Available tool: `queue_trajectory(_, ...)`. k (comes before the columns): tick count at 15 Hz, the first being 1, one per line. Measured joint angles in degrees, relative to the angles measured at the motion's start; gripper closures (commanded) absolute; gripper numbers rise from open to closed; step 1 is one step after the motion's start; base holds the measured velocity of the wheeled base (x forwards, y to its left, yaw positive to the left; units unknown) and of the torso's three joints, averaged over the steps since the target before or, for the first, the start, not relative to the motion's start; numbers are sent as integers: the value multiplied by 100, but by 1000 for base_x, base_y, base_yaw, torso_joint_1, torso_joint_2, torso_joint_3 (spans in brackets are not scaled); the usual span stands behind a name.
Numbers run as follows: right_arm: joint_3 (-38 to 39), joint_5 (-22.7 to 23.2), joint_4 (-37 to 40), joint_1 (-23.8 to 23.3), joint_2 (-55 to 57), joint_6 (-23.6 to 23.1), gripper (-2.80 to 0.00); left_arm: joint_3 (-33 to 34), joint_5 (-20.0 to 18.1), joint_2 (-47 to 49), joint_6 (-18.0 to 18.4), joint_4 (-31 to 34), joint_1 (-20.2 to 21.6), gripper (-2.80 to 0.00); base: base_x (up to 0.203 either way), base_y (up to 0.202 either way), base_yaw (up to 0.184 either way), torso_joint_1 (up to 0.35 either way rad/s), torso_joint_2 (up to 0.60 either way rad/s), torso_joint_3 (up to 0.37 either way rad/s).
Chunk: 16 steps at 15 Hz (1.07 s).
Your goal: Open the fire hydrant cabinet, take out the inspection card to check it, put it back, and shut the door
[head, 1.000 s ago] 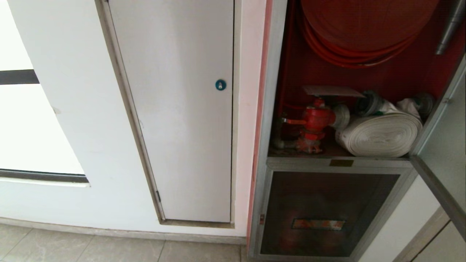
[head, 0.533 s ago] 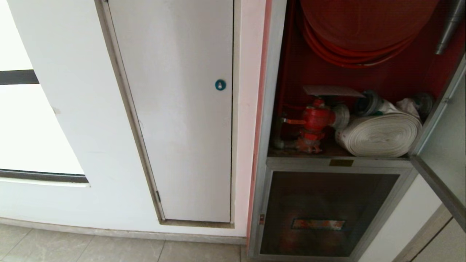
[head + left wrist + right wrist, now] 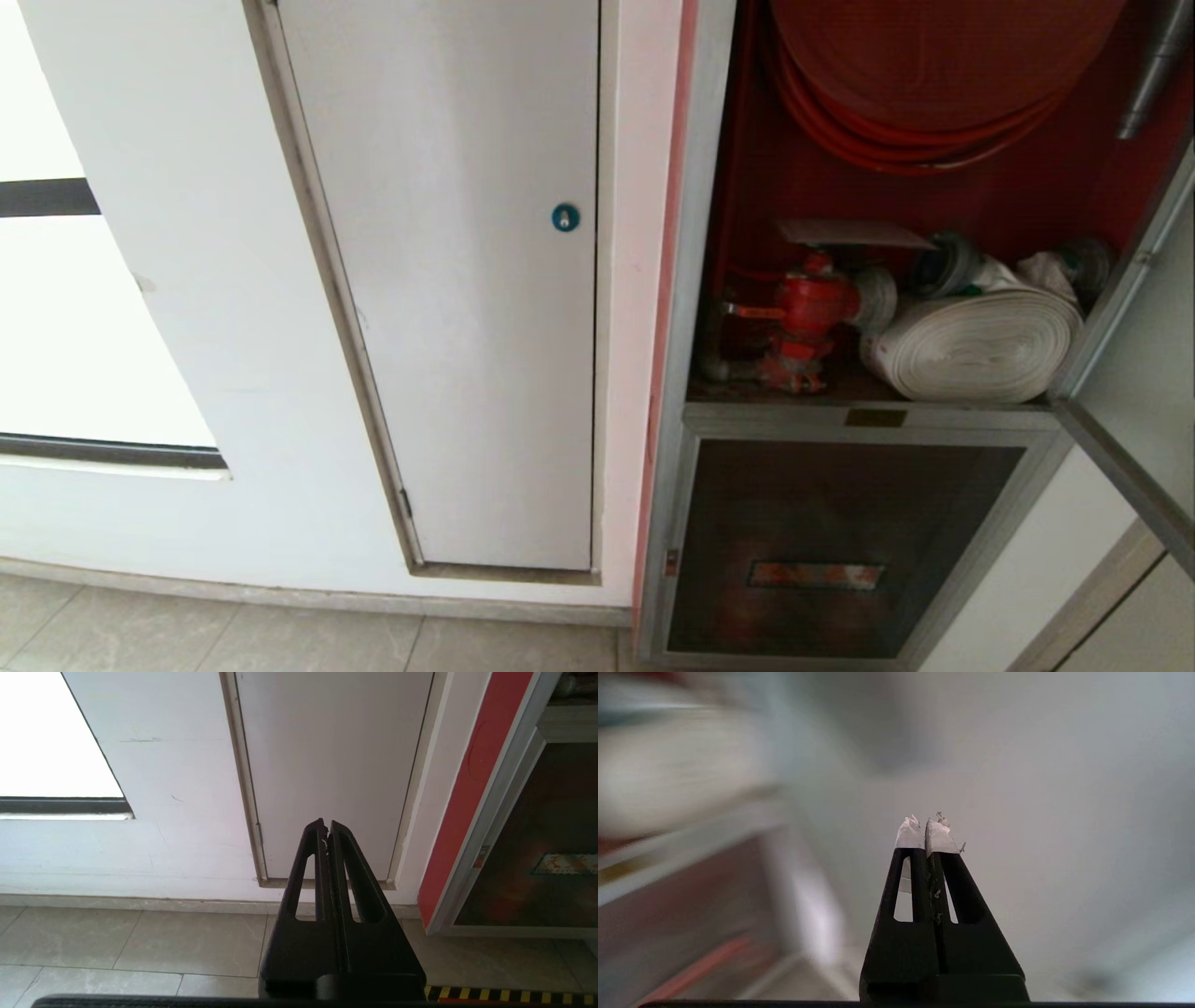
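the right wrist view is smeared by blur; only the right gripper (image 3: 925, 826) reads clearly there. in the head view the coiled red hose (image 3: 920, 84) is cut off by the top edge, the door (image 3: 1134, 373) by the right edge. the inspection card (image 3: 854, 232) shows edge-on, its print too small to read. neither arm shows in the head view.

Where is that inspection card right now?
In the head view, the inspection card lies flat atop the red valve, inside the open cabinet, left of the white hose.
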Motion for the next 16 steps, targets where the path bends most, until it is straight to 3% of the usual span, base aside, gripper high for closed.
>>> queue_trajectory(2,17,961,25,495,2,209,0,0,3,0,-2,0,0,0,0,0,0,0,0,0)
queue_trajectory(4,107,1468,43,1127,0,539,0,0,-2,0,-2,0,0,0,0,0,0,0,0,0)
queue_trajectory(11,1045,1633,75,3292,-898,829,0,0,2,0,-4,-3,0,0,0,0,0,0,0,0)
queue_trajectory(13,1317,1637,84,3641,-1334,887,0,0,0,0,-2,0,0,0,0,0,0,0,0,0)
queue_trajectory(16,1783,1742,88,3793,-2121,899,0,0,0,0,-2,0,0,0,0,0,0,0,0,0)
